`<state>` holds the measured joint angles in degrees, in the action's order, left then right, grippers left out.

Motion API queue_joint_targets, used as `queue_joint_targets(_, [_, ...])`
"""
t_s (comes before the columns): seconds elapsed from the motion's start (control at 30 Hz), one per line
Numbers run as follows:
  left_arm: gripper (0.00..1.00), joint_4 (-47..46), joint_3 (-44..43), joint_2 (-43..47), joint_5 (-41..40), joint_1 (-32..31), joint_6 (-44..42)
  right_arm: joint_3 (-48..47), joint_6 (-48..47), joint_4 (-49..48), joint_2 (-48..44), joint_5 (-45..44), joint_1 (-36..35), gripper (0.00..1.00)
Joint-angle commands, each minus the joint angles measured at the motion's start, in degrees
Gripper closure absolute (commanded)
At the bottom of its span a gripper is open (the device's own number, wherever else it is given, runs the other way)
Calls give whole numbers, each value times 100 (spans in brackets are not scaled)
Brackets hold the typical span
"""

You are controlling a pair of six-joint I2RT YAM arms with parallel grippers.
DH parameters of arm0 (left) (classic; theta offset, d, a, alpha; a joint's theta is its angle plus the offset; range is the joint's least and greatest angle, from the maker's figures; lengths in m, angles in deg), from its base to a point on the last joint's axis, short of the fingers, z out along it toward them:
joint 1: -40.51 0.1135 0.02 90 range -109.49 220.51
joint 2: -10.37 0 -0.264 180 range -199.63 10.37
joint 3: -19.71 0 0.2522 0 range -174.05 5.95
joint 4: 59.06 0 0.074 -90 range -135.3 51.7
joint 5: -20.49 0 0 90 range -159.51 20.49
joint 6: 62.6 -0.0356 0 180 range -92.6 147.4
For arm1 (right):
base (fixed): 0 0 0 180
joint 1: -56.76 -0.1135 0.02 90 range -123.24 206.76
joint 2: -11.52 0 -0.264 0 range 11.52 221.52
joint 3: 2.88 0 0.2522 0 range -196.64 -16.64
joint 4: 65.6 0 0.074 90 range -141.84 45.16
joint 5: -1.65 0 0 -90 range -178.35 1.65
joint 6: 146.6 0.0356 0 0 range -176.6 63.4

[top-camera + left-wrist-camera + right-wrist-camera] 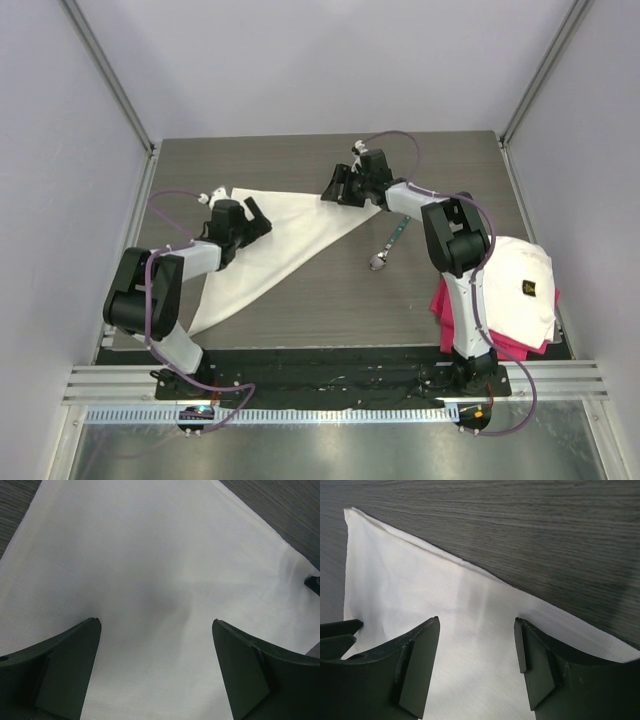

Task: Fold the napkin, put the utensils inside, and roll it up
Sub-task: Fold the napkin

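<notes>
The cream-white napkin (270,250) lies folded into a triangle on the dark wood table (330,300). It fills the left wrist view (150,555) and shows in the right wrist view (420,595). My left gripper (256,217) is open over the napkin's upper left part, nothing between the jaws. My right gripper (336,186) is open over the napkin's far right corner, empty. The spoon (388,245), with a teal handle and silver bowl, lies on the table right of the napkin, apart from both grippers.
A folded white cloth with a small dark logo (525,285) lies on a pink cloth (445,300) at the right edge of the table. Grey walls close in the table on three sides.
</notes>
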<state>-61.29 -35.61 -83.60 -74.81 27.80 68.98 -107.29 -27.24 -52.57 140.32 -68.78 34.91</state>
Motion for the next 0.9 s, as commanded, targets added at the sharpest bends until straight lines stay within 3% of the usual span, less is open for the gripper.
queue_joint_targets(0.0, [0, 429, -483, 54, 108, 23, -53, -418, -369, 311, 234, 195, 75, 30])
queue_joint_targets(0.13, [0, 1166, -1467, 212, 64, 23, -308, -787, -546, 433, 6, 512, 84, 30])
queue_joint_targets(0.33, [0, 3187, -3242, 915, -392, 23, -994, -560, -643, 565, -1364, 320, 110, 30])
queue_joint_targets(0.5, [0, 4664, -3665, 1723, -560, 23, -1477, -6, -765, 1538, -2568, -645, 172, 30])
queue_joint_targets(0.7, [0, 6299, -4045, 1637, -796, 23, -1793, 917, -634, 2900, -3088, -1605, 409, 30])
queue_joint_targets(0.87, [0, 5835, -3543, 1847, -139, 40, -2180, 1752, -625, 3350, -3246, -2131, 506, 32])
